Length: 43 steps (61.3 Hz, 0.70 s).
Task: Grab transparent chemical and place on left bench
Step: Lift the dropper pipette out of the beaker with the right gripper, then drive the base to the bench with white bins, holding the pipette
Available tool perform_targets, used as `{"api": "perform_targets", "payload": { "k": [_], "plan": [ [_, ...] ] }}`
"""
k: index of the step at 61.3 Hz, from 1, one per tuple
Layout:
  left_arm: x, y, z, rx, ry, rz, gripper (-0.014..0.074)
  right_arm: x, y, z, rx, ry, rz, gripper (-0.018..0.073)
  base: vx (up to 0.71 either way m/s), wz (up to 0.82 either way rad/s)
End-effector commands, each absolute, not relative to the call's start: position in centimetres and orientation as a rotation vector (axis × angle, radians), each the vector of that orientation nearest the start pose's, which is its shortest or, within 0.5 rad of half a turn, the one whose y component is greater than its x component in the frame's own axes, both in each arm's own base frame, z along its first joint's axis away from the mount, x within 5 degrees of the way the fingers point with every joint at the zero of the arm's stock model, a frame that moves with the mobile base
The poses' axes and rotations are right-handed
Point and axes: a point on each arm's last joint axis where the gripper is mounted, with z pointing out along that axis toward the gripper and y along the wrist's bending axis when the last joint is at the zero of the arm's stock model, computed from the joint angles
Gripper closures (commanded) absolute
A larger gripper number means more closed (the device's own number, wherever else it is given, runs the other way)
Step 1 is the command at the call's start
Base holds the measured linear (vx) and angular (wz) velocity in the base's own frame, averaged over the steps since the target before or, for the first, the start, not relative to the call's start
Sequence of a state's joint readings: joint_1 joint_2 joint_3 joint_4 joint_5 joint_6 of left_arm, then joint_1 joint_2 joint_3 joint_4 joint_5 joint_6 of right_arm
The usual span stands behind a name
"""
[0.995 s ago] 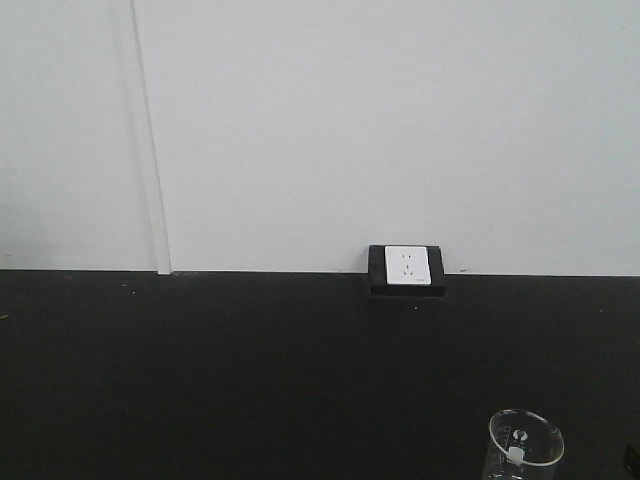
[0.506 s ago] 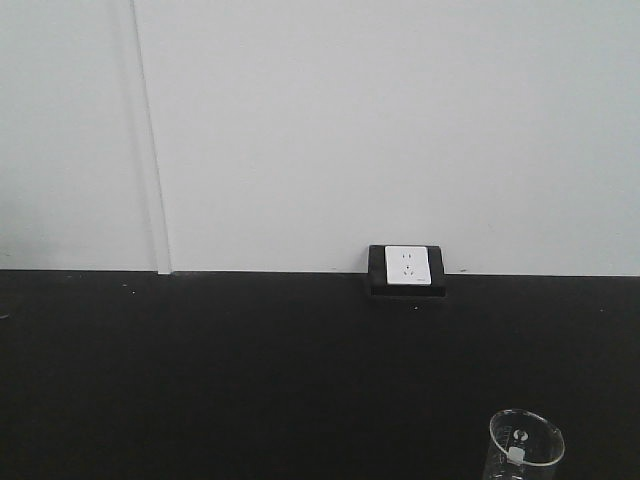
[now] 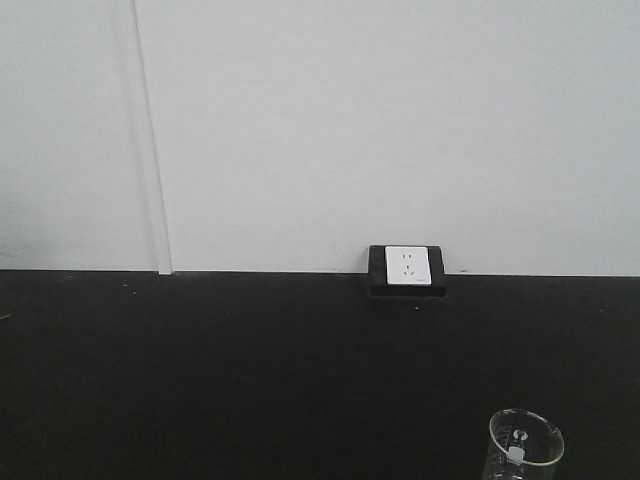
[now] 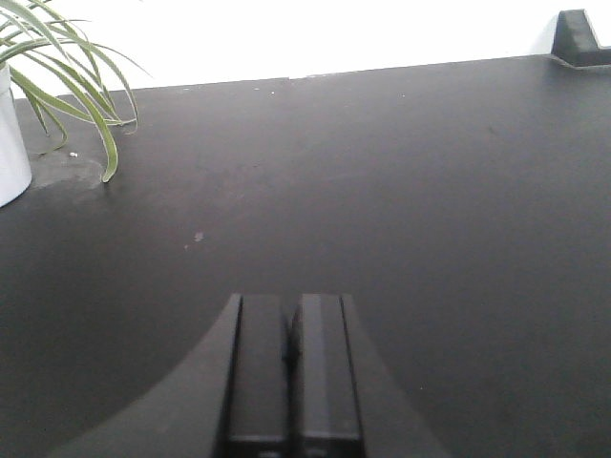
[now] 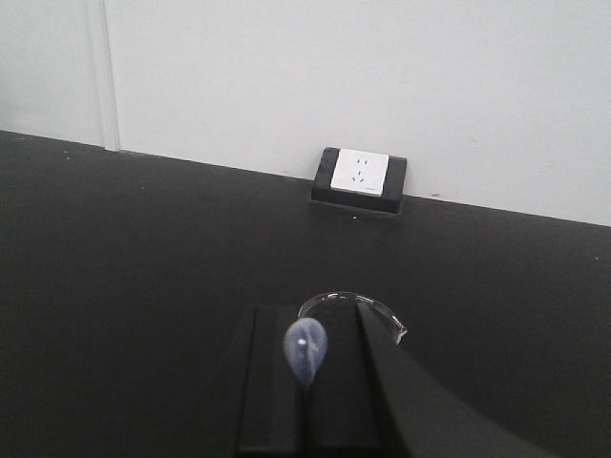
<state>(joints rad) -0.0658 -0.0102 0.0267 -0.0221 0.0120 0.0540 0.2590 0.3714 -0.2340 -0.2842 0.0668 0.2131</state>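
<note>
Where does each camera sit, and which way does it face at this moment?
Exterior front-facing: in front of the black worktop, facing the white wall and wall socket; no robot part shows.
Left wrist: behind the left pincer, shut on nothing, looking along the worktop past a potted plant.
Right wrist: behind the right pincer, shut on the transparent chemical, facing the socket.
Shared: front and right wrist views both show the socket and the glass beaker.

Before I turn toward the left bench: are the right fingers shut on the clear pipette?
Shut on it: the right wrist view shows the pipette bulb pinched between the right fingers, beaker rim just behind.
</note>
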Motion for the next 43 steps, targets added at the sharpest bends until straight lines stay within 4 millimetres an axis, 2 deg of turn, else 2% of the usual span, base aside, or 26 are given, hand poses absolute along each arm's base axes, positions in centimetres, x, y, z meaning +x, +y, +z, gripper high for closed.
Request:
{"api": "perform_targets", "payload": {
  "k": [1,26,43],
  "plan": [
    [5.5,-0.36,20.63,0.064,1.429,-0.035,0.06,9.06,2.43,27.7,-0.272,1.565,0.141,0.0564,0.0,0.0],
    [5.5,-0.36,20.63,0.064,1.429,-0.035,0.06,9.06,2.43,27.7,-0.272,1.565,0.141,0.0564,-0.03,0.0],
    [5.5,-0.36,20.63,0.064,1.429,-0.035,0.06,9.06,2.43,27.7,-0.272,1.565,0.141,0.0564,-0.21,-0.05]
  ]
}}
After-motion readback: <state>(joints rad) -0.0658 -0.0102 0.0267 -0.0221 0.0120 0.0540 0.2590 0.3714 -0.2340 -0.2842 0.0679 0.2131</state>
